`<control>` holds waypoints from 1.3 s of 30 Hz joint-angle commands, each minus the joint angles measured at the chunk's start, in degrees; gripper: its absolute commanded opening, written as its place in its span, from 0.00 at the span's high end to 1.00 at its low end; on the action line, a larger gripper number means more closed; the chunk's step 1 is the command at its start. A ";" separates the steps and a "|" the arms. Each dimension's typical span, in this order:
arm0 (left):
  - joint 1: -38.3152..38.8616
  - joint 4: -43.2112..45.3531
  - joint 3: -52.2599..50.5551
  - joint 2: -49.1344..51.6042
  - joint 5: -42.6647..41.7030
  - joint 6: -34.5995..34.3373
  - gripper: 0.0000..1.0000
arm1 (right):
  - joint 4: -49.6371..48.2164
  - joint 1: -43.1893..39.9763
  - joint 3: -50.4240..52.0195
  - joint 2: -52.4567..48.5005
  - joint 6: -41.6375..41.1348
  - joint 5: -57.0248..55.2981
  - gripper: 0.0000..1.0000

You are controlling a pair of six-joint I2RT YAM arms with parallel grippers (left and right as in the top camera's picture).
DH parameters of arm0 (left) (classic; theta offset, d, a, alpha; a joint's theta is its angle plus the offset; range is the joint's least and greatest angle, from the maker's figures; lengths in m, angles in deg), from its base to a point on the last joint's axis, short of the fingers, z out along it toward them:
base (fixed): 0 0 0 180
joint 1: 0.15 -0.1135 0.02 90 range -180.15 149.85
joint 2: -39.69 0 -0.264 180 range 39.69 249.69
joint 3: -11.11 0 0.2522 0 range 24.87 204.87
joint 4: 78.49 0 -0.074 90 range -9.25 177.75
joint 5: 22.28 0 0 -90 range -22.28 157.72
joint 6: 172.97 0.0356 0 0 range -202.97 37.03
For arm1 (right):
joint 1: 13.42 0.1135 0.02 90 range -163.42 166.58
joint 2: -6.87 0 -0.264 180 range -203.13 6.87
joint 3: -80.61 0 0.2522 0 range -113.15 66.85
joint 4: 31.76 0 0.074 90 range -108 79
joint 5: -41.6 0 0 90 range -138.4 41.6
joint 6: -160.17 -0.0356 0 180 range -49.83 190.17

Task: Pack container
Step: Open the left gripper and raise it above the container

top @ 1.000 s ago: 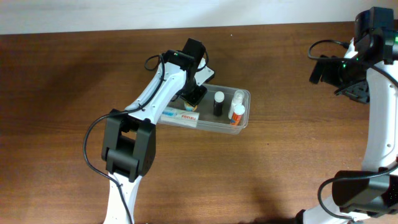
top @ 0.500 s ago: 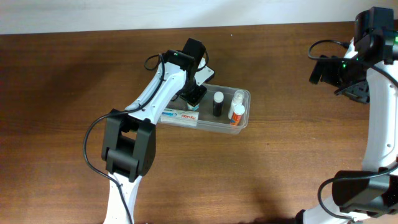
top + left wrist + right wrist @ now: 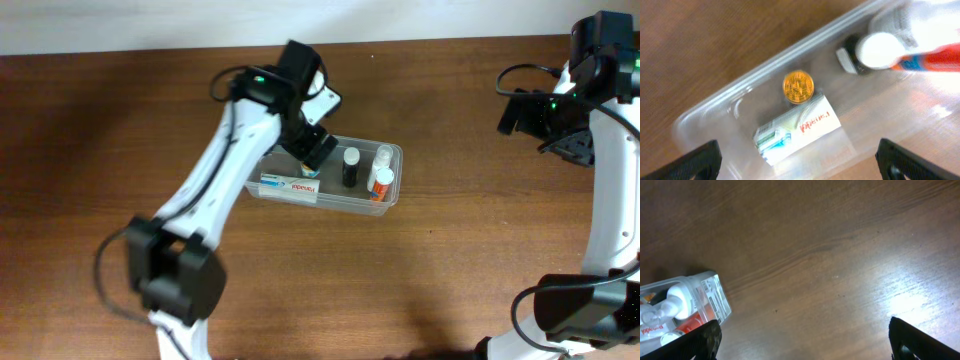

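The container (image 3: 392,152) is a clear tub at mid-table. In it are a white medicine box (image 3: 288,187), a black bottle with a white cap (image 3: 351,164) and a white-and-orange bottle (image 3: 380,181). My left gripper (image 3: 312,148) hovers open above the tub's left end. In the left wrist view a gold-capped bottle (image 3: 798,87) stands free beside the box (image 3: 799,128), with the container's wall (image 3: 735,95) behind it and the gripper (image 3: 800,167) holding nothing. My right gripper (image 3: 572,148) stands open at the far right, over bare wood (image 3: 805,345).
The table is brown wood (image 3: 450,270), and a pale wall runs along its far edge. The left arm's white links reach from the front left up to the container. The container's right end (image 3: 710,297) shows at the lower left of the right wrist view.
The left arm has risen and is still over the container. Its jaws have opened wide. The right arm has not moved.
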 commanded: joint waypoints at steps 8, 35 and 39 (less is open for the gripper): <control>-0.48 -7.98 1.09 -15.17 3.17 -3.48 0.01 | 0.00 -0.11 -0.26 0.20 -0.33 -0.52 0.02; -4.76 -7.78 0.85 6.23 5.49 -27.28 1.00 | 0.00 -0.11 -0.26 0.20 -0.33 -0.50 0.02; -4.83 -9.84 0.85 6.23 5.51 -27.26 0.99 | 0.00 -0.11 -0.26 0.20 -0.33 -0.50 0.02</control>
